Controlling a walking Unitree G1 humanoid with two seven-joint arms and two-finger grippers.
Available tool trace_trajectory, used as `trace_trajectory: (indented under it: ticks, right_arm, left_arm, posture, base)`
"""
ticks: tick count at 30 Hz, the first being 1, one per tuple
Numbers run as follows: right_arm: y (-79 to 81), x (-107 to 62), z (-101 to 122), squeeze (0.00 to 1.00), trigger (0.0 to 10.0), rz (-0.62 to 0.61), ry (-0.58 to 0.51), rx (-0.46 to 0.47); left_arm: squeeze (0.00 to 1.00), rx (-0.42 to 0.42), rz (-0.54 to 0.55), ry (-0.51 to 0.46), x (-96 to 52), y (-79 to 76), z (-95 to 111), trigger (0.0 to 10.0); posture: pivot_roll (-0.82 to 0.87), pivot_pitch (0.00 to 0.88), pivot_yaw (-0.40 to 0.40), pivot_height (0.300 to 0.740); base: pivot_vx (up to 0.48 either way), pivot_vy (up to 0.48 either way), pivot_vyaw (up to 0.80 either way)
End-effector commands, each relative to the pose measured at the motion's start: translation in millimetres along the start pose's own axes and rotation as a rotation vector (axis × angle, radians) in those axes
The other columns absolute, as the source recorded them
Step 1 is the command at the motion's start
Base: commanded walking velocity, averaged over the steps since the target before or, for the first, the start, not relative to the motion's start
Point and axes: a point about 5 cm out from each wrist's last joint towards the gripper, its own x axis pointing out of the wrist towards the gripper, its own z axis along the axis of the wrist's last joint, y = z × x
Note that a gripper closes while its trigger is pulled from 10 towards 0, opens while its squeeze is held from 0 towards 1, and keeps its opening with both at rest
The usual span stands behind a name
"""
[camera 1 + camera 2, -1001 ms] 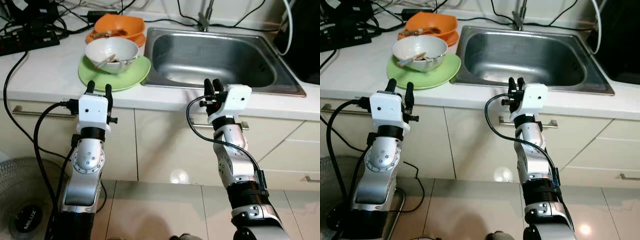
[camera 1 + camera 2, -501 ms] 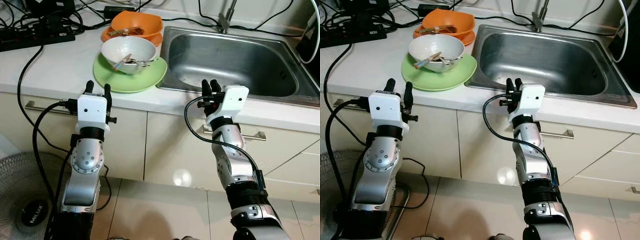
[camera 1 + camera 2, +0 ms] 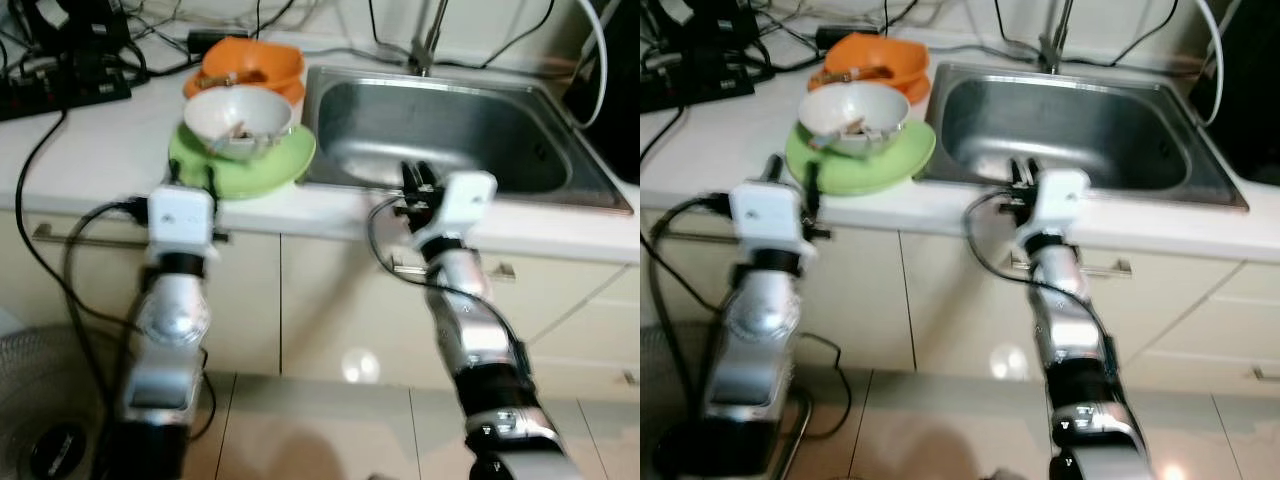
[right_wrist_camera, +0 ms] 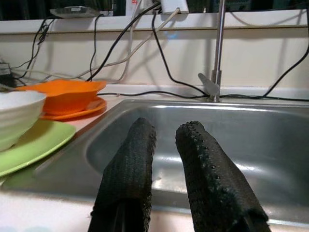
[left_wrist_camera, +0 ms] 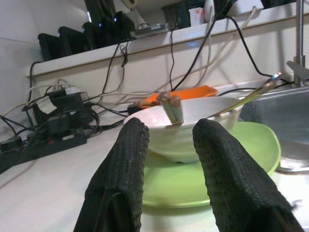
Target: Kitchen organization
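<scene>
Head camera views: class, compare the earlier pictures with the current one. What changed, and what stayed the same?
The camera and both grippers moved: the picture has shifted and blurred. The left gripper hovers short of the green plate, the right gripper at the sink rim, both empty with jaws apart, as before. The white bowl sits on that plate, unmoved.

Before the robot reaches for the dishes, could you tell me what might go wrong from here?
The white bowl sits loose on the green plate with utensils sticking out, so lifting the plate could tip it. The plate lies close to the counter edge, where a nudge from the left gripper might push it off. The head views are blurred, so aiming may be off.
</scene>
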Motion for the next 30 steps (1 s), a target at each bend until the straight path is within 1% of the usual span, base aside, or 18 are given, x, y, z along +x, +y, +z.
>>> trace_trajectory:
  ticks: [1,18,21,30]
  right_arm:
    - [12.4,2.4,1.6,0.00,10.0,0.029,-0.011,0.021]
    - [14.9,3.4,-0.7,0.00,10.0,0.034,-0.001,0.034]
    - [14.9,3.4,-1.4,0.00,10.0,0.034,0.002,0.034]
    - [15.5,3.4,-0.6,0.00,10.0,0.036,-0.009,0.033]
  left_arm:
    - [0.00,0.020,0.019,-0.002,-0.2,8.5,0.1,10.0]
    - [0.00,0.019,0.013,-0.002,-0.5,8.8,-0.3,10.0]
    - [0.00,0.019,0.014,-0.002,-0.8,8.6,-0.3,10.0]
    - [0.00,0.020,0.013,0.000,-1.3,8.9,-0.4,10.0]
  posture:
    - [0.06,0.074,-0.044,0.718]
    - [0.07,0.071,-0.045,0.718]
    - [0.07,0.072,-0.046,0.718]
    - [0.07,0.075,-0.046,0.718]
  base:
    - [0.304,0.000,0.00]
    - [0.310,0.000,0.00]
    - [0.319,0.000,-0.71]
    - [0.325,0.000,0.00]
